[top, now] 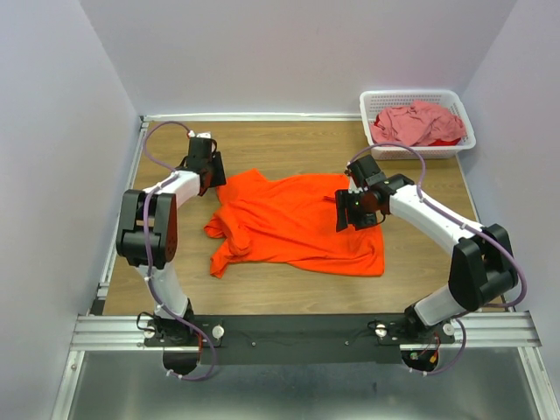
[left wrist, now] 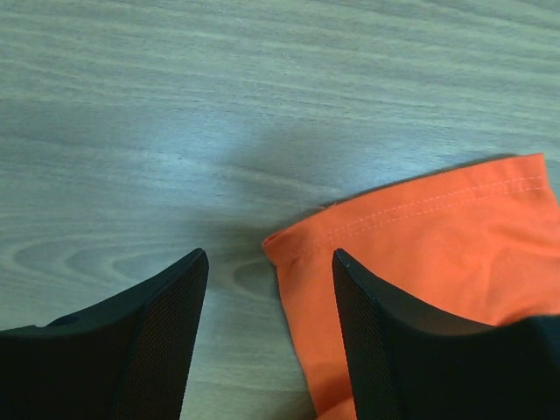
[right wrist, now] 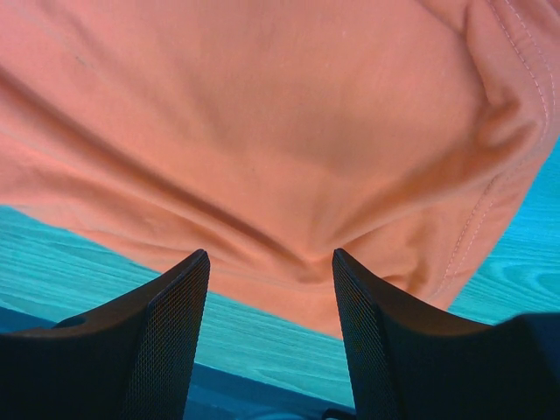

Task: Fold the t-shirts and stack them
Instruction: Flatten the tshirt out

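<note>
My left gripper (left wrist: 267, 255) hangs low near the table's (top: 289, 297) far left corner, jaws apart. My right gripper (right wrist: 269, 255), mid-table, gapes too.

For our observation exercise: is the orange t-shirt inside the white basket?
No, the orange t-shirt lies on the wooden table, apart from the basket.

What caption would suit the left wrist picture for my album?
Open left pincer poised over a corner of the orange t-shirt on the wooden table.

Light wood-grain worktop (top: 289, 293) bearing one shirt and one basket.
The orange t-shirt (top: 297, 227) lies spread and rumpled across the middle, bunched along its left side. The white lattice basket (top: 420, 151) stands in the far right corner, apart from the shirt.
</note>
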Motion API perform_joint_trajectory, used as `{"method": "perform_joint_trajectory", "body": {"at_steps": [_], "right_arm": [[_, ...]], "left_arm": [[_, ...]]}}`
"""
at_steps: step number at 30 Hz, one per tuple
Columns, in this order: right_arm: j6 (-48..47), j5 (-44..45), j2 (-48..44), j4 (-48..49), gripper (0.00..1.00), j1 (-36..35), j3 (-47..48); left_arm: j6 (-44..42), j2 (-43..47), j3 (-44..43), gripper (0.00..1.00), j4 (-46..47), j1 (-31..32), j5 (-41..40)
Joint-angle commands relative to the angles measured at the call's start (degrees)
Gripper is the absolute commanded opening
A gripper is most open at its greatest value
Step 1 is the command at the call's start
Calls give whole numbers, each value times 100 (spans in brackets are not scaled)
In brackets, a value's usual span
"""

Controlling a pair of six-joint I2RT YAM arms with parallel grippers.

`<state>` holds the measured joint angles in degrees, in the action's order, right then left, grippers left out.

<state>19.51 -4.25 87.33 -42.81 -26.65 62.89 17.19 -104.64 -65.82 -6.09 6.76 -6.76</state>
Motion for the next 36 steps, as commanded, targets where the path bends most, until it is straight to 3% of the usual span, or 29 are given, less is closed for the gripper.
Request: {"method": "perform_joint_trajectory", "body": {"at_steps": [1, 13, 18, 24, 25, 26, 27, 36], "right_arm": [[44, 197, 56, -114, 66, -15, 162], [62, 276, 100, -114, 66, -15, 100], [71, 311, 126, -96, 66, -15, 109], [27, 538, 363, 35, 66, -15, 389], [1, 557, 364, 53, 66, -15, 390], [-34, 583, 416, 79, 66, -15, 538], [-70, 609, 556, 106, 66, -15, 635], [-579, 952, 1567, 352, 65, -24, 1638]], "left_arm": [[-119, -293, -308, 62, -305, 9, 113], [-58, -759, -502, 61, -490, 158, 202], [-14, -909, -528, 52, -674, 185, 114], [-14, -742, -309, 15, -683, 246, 17], [-40, -725, -308, 15, -675, 238, -26], [-58, -690, -282, 4, -683, 246, -61], [-84, -655, -273, 0, -683, 246, -149], [-277, -171, -221, 0, -604, 246, -633]]}}
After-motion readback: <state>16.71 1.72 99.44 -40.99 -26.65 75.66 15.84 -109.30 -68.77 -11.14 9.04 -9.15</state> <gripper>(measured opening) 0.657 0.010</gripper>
